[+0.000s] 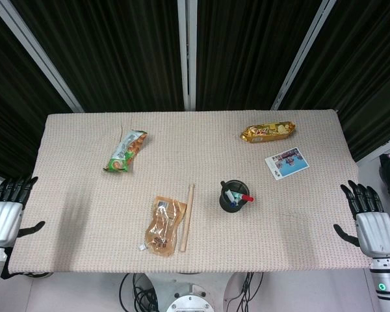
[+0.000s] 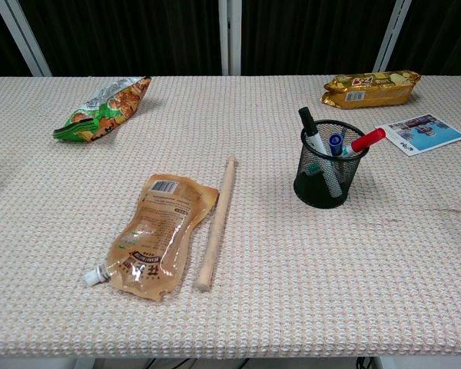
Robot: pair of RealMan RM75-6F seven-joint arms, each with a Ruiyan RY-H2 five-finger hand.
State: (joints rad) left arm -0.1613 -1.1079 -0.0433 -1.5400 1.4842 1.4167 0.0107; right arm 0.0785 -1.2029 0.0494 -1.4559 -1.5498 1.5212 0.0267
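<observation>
While both my arms are hanging off the near corners of the worktop [image 1: 71,162], I'm holding nothing: my left hand [image 1: 5,211] is released with fingers spread beside the left edge, my right hand [image 1: 370,221] likewise released by the right edge. Nearer my left hand, the brown spouted pouch [image 2: 157,231] is lying flat, a wooden stick [image 2: 217,223] just beside it. The mesh pen holder [image 2: 329,173] is standing upright, markers inside, nearer my right.

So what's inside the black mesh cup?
The mesh cup holds markers: black-capped, blue-capped and red-capped ones stick out above the rim. Their lower ends show only dimly through the mesh; the cup's bottom is hidden.
</observation>
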